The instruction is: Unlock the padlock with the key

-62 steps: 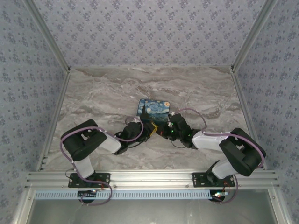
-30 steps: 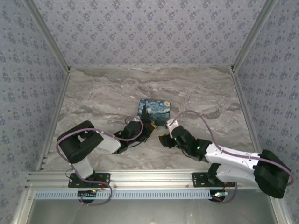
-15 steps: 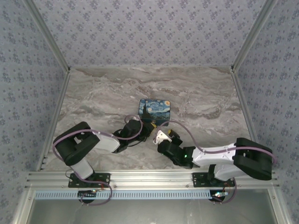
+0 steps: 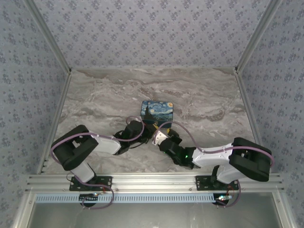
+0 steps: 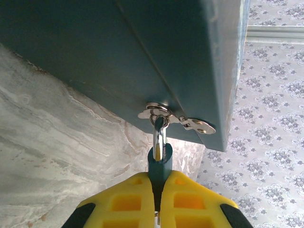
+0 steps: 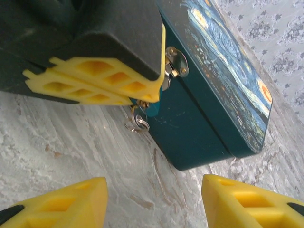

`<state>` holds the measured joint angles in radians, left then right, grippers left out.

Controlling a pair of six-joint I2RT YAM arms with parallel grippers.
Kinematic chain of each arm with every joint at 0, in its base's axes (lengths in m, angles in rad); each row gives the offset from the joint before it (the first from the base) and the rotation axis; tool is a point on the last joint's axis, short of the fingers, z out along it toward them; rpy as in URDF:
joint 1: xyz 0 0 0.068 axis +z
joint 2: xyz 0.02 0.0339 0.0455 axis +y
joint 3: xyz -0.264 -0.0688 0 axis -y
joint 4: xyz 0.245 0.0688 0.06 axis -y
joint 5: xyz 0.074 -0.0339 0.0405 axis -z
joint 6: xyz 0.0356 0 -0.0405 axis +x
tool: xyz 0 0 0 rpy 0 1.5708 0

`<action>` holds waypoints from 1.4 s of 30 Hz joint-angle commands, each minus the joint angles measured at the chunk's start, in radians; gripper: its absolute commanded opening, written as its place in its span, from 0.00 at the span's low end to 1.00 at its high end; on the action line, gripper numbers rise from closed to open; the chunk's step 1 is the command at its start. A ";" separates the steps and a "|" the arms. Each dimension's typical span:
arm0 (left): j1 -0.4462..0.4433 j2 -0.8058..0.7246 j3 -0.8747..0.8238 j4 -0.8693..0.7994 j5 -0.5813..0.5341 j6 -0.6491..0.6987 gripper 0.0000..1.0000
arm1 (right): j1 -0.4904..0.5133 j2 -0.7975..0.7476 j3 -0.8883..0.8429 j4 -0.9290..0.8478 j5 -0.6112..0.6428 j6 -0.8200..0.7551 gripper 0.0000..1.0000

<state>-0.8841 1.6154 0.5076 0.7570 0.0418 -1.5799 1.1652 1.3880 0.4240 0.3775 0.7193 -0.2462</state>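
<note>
My L jaws pinch the padlock (image 5: 159,164) low mid-frame, R jaws wide open w/ nothing, key (image 6: 138,121) dangles under it, so prob. not unlocked yet.

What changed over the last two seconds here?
The right arm drew back from the box, swung its elbow out right, then folded in; the open right gripper now sits close to where it started, facing the padlock. The left gripper stayed shut on the padlock; the box did not move.
</note>
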 commanded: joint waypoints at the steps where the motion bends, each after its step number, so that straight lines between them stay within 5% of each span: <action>1: 0.007 -0.042 0.030 0.021 0.021 0.018 0.07 | -0.011 0.021 0.032 0.061 -0.024 -0.056 0.56; 17: 0.013 -0.074 0.024 -0.007 0.030 0.019 0.07 | -0.069 0.067 0.072 0.141 -0.085 -0.128 0.51; 42: 0.017 -0.082 0.025 -0.032 0.032 0.021 0.08 | -0.103 0.122 0.122 0.185 -0.132 -0.125 0.25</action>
<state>-0.8524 1.5642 0.5079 0.7071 0.0368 -1.5803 1.0698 1.4963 0.5034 0.5560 0.5964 -0.3450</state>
